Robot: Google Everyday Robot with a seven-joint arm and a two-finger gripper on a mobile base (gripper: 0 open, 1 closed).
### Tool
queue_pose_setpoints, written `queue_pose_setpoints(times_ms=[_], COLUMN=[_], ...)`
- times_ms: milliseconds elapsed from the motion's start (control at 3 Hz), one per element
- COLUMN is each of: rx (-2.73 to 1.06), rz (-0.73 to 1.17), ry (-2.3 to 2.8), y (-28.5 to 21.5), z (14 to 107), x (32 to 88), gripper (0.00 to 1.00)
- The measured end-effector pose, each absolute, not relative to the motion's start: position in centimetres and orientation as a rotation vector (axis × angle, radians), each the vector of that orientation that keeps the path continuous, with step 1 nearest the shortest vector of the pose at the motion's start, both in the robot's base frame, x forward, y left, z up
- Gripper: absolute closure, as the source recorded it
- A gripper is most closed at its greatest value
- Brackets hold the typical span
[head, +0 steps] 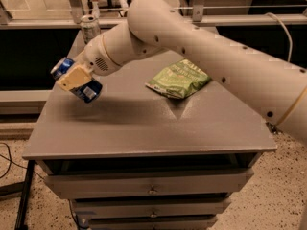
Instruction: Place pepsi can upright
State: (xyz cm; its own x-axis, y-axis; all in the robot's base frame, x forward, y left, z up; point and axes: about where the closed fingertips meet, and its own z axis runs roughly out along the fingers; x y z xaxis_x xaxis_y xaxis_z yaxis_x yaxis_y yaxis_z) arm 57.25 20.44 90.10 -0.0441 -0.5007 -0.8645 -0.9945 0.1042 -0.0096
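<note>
My gripper is out over the left edge of the desk, about halfway between the near left corner and the far left corner. It is clamped around the blue can, with one flat tan finger pressed across the can's side. The can hangs in the air and does not touch the desk top. It is tipped over at a slant, with one end up and out past the left edge and the other end down toward the desk. I think this can is light and hard, but its thin wall could dent if I squeeze too much. Its side is smooth and round, so it could slip or spin in my hold. The best place to hold it is around the middle of its side, which is where I have it, so both ends stay free. To stand it up, I think I must turn my wrist until one flat end points straight down, then lower it onto a bare spot near the left edge and let go gently. If it lands on its rim, it may tip and roll away. A green bag lies near the middle of the desk, well apart from my can. A silver can stands at the far left corner.
</note>
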Motion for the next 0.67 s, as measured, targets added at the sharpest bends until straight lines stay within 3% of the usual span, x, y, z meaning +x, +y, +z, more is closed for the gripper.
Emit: queue_pose_setpoints(times_ms=[667], rx=[-1.085], rz=[0.898], ry=[1.363], y=[16.3], z=[94.8], x=[59.3], gripper=[1.00])
